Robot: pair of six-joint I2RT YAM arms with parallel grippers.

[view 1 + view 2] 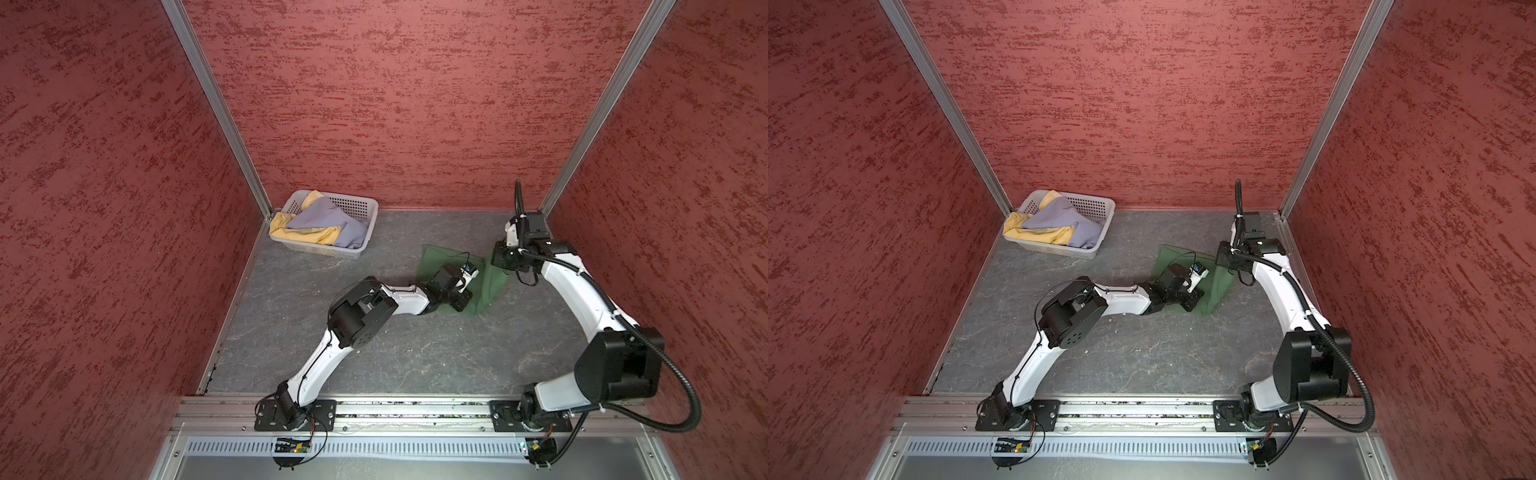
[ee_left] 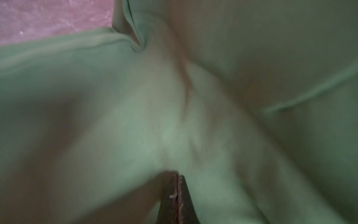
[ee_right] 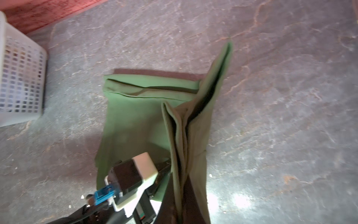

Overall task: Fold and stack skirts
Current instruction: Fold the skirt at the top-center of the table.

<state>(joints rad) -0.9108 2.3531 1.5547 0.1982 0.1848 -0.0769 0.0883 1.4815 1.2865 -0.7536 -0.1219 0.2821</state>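
The dark green skirt (image 1: 432, 259) (image 1: 1169, 257) lies on the grey table right of centre, with its right side pulled up into a standing flap. My right gripper (image 1: 505, 271) (image 3: 182, 211) is shut on the top of that flap, and the cloth hangs in folds from it. At the flap's near end my left gripper (image 1: 466, 305) (image 2: 177, 175) sits low, shut, with green cloth (image 2: 135, 97) bunching at its tips. The lavender-grey skirt (image 1: 324, 220) and the mustard yellow skirt (image 1: 299, 237) lie crumpled in the basket.
The white perforated basket (image 1: 358, 204) (image 1: 1096, 204) (image 3: 21, 77) stands in the far left corner of the table, against the red walls. Red walls enclose three sides. The arms' base rail (image 1: 415, 411) runs along the near edge.
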